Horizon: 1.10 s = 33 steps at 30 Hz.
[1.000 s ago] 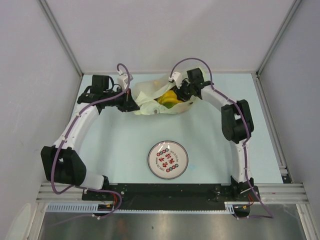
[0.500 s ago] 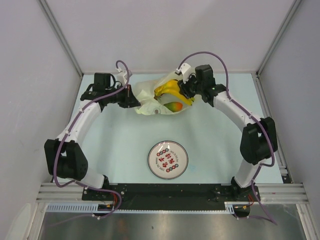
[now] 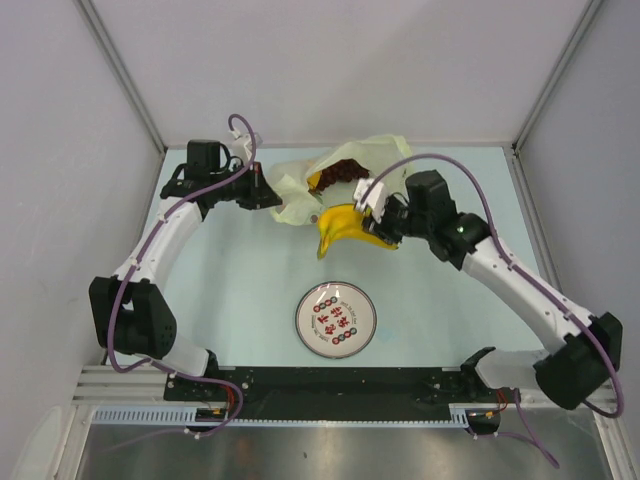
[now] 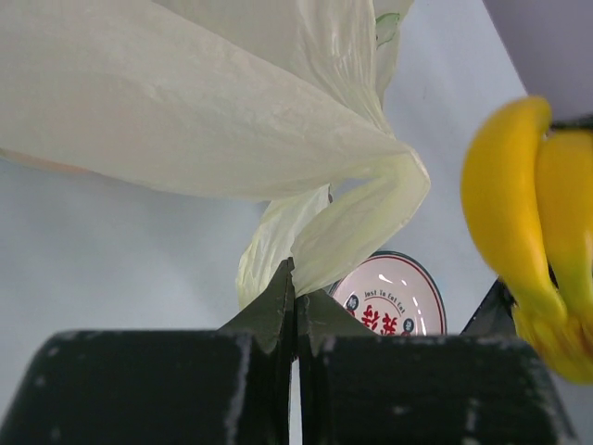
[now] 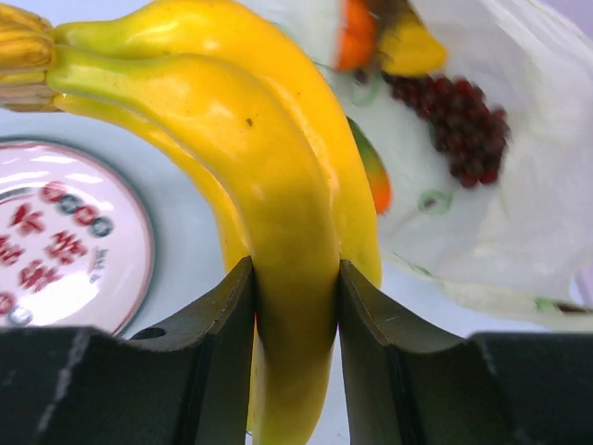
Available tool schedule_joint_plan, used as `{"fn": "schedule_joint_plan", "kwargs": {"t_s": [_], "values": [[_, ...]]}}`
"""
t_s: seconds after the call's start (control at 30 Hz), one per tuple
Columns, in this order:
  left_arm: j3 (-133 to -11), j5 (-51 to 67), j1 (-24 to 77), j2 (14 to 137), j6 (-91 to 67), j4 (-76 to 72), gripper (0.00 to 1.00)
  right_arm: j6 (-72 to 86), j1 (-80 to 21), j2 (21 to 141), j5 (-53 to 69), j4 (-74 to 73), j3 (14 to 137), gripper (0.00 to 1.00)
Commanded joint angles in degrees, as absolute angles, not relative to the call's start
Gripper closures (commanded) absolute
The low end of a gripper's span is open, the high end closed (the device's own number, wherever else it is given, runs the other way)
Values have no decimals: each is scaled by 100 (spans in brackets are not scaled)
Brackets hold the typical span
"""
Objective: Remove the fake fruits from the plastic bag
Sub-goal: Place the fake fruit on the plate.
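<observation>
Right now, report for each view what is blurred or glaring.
Top external: evenly lit, sharp throughout. Left wrist: banana bunch at the right edge is soft, plastic bag crisp. Right wrist: soft sheen on the banana bunch, plate behind slightly blurred.

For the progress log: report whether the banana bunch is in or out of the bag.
Out. The right gripper holds the banana bunch clear of the plastic bag, between the bag and the plate.
</observation>
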<state>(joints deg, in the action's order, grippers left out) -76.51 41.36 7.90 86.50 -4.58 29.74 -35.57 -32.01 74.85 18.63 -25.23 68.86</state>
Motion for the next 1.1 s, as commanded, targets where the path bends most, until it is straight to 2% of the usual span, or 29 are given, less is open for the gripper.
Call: {"fn": "schedule_joint_plan", "kwargs": {"t_s": [0.0,0.13,0.27,0.37,0.57,0.97,1.07], "values": [[-7691,4298,756,8534,-554,2804,100,-4490,-3953,6979,2241,-2681,6216,96],[-7550,4341,756,8447,-589,2786,100,-5114,-4490,6733,2249,-1998,5328,98],[-7418,4395,756,8359,-642,2742,100,-5535,-4544,6802,2872,-1337,4879,98],[-7339,4430,756,8288,-677,2768,100,-6115,-4605,6873,3058,-1152,4816,98],[-7225,4456,765,8218,-764,2760,100,-6283,-4973,7321,2761,-650,4694,98],[-7374,4439,756,8139,-765,2821,100,-6803,-5159,8085,3234,308,4509,98],[-7330,4438,756,8139,-756,2813,100,-6829,-5159,8261,3384,325,4509,95]]}}
